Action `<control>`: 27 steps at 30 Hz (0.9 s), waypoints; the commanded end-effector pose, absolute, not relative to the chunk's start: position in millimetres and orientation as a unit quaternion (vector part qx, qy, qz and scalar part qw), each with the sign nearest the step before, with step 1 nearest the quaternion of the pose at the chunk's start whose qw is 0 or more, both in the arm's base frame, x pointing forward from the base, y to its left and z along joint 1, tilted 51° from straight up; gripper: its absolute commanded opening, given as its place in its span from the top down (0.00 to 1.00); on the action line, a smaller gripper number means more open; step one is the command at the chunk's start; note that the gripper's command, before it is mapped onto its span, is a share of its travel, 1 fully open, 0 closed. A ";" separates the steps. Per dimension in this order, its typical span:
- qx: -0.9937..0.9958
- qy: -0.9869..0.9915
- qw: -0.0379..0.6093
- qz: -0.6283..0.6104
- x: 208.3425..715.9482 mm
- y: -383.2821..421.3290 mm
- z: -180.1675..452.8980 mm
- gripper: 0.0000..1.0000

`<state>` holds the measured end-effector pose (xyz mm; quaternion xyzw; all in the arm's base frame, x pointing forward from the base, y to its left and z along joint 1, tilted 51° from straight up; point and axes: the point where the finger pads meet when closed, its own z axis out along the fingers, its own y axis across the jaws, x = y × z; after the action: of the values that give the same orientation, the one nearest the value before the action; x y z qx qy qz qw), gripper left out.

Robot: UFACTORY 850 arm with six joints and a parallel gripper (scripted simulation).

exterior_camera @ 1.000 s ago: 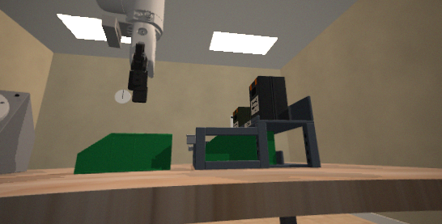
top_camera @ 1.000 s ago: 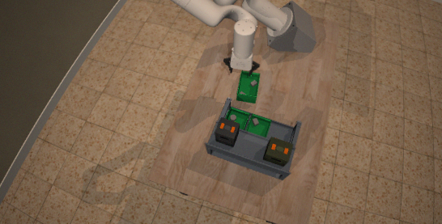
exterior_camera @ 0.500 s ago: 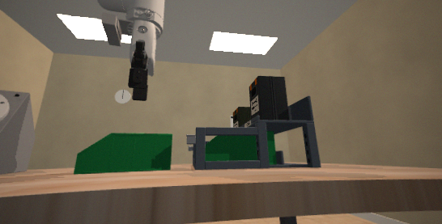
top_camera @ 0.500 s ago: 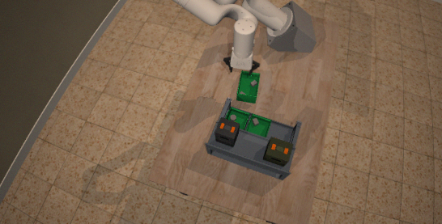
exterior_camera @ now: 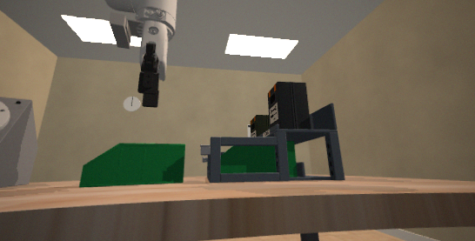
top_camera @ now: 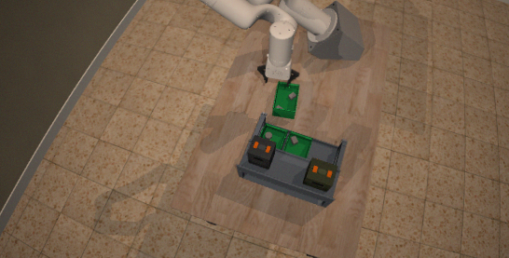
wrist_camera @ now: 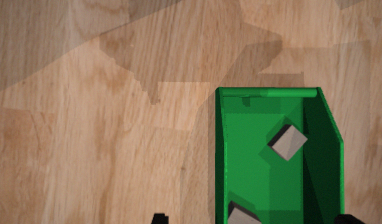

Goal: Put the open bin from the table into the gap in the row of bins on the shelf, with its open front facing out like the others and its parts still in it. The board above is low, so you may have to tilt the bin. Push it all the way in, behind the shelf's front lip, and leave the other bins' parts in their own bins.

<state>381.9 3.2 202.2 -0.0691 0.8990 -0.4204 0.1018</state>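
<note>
The open green bin (top_camera: 285, 100) stands on the wooden table between the arm and the grey shelf (top_camera: 292, 159). It holds two grey parts (wrist_camera: 288, 142). It also shows in the exterior view (exterior_camera: 134, 164) and the wrist view (wrist_camera: 278, 157). My gripper (top_camera: 278, 75) is open and empty, well above the bin's end nearest the arm (exterior_camera: 149, 90). Only its two fingertips show at the bottom edge of the wrist view (wrist_camera: 253, 219). Two green bins (top_camera: 285, 142) sit on the left and middle of the shelf. The gap (top_camera: 323, 150) is at the right.
A dark box (top_camera: 261, 152) and an olive box (top_camera: 321, 174), both with orange clasps, stand on the shelf's top board. The arm's grey base (top_camera: 338, 33) stands at the table's far end.
</note>
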 end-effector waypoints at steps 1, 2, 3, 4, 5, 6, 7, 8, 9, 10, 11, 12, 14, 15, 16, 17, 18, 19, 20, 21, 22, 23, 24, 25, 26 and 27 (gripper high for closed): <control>-0.069 0.899 0.102 -0.420 382.3 3.7 202.5 0.00; -0.069 0.899 0.102 -0.420 382.3 3.7 202.5 0.00; -0.069 0.899 0.102 -0.420 382.3 3.7 202.5 0.00; -0.069 0.899 0.102 -0.420 382.3 3.7 202.5 0.00; -0.069 0.899 0.102 -0.420 382.3 3.7 202.5 0.00; -0.069 0.899 0.102 -0.420 382.2 3.9 202.7 0.00; -0.069 0.899 0.102 -0.420 382.1 4.1 202.8 0.00; -0.069 0.899 0.102 -0.420 382.1 4.3 203.0 0.00; -0.069 0.899 0.102 -0.420 382.0 4.5 203.2 0.00; -0.069 0.899 0.102 -0.420 382.0 4.7 203.3 0.00; -0.069 0.899 0.102 -0.420 382.0 4.7 203.3 0.00; -0.069 0.899 0.102 -0.420 382.0 4.7 203.3 0.00; -0.069 0.899 0.102 -0.420 382.0 4.7 203.3 0.00; -0.069 0.899 0.102 -0.420 382.0 4.7 203.3 0.00; -0.069 0.899 0.102 -0.420 382.0 4.7 203.3 0.00; -0.069 0.899 0.102 -0.420 382.0 4.7 203.3 0.00; -0.069 0.899 0.102 -0.420 382.0 4.7 203.3 0.00; -0.069 0.899 0.102 -0.420 382.0 4.7 203.3 0.00; -0.069 0.899 0.102 -0.420 382.0 4.7 203.3 0.00; -0.069 0.899 0.102 -0.420 382.0 4.7 203.3 0.00; -0.069 0.899 0.102 -0.420 382.0 4.7 203.3 0.00; -0.069 0.899 0.102 -0.420 382.0 4.7 203.3 0.71; -0.069 0.899 0.102 -0.420 382.0 4.7 203.3 0.71; -0.069 0.899 0.102 -0.420 382.0 4.7 203.3 0.71; -0.069 0.899 0.102 -0.420 382.0 4.7 203.3 0.71; -0.069 0.899 0.102 -0.420 382.0 4.7 203.3 0.71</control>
<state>381.6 4.2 203.0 -0.0691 0.8990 -0.4204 0.1017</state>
